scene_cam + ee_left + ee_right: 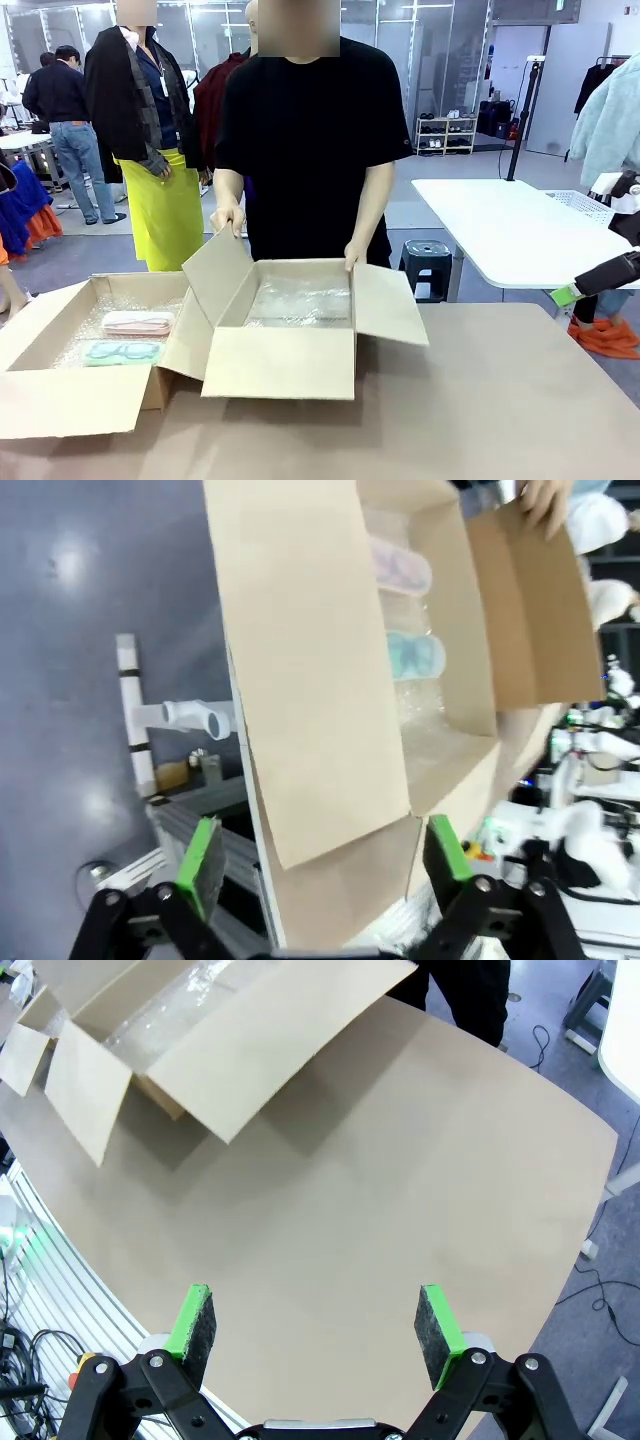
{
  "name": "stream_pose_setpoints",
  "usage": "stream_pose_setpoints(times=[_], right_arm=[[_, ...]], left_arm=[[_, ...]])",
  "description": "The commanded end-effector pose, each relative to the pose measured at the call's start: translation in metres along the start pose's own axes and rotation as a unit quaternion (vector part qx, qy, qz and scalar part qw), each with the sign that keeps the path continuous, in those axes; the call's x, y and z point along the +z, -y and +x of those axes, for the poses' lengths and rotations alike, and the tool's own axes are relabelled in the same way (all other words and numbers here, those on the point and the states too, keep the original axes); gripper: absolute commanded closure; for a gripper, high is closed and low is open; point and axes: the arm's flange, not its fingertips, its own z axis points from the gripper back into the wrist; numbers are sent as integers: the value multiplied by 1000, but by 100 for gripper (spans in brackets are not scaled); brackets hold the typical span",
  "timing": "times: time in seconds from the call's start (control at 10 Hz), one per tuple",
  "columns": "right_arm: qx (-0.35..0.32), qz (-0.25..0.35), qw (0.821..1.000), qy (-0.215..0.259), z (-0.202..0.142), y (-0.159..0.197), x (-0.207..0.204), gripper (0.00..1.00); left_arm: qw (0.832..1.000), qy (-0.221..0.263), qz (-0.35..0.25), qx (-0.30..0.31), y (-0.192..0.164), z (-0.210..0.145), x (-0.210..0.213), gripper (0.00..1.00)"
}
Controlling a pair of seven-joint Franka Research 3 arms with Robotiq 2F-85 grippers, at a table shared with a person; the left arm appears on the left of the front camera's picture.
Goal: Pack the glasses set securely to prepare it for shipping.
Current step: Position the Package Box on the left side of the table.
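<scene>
The glasses set lies in the left cardboard box (60, 395) on bubble wrap: a pale pink case (137, 322) behind a mint green case (122, 352). In the left wrist view the pink case (401, 568) and green case (415, 656) show inside that box, beyond its long flap. My left gripper (320, 865) hangs open above the box's outer flap, holding nothing. My right gripper (315, 1325) is open over bare tabletop, and its green pad (565, 295) shows at the right edge of the front view. A person's hands (228, 217) hold the flaps of the middle box (285, 360).
The middle box is lined with bubble wrap (300, 302). The brown tabletop (500, 400) spreads to the right of the boxes. A white table (510, 225) and a stool (428, 265) stand behind. Metal framing (185, 825) lies below the table's left edge.
</scene>
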Motion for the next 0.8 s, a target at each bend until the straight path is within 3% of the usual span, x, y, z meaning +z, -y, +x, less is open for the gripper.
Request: stream_pose_setpoints(times=[0.0,0.2,0.6,0.7], right_arm=[[-5,-4,1000,-3,1,-2,0,0],[-5,-4,1000,-3,1,-2,0,0],[-5,-4,1000,-3,1,-2,0,0],[-5,-4,1000,-3,1,-2,0,0]], left_arm=[[997,29,46,-53,39,-37,-15,0],[989,67,67,-112,71,-51,-12,0],[952,75,115,-273,180,-63,-12,0],[940,56,131,-309,208,-62,-24,0]])
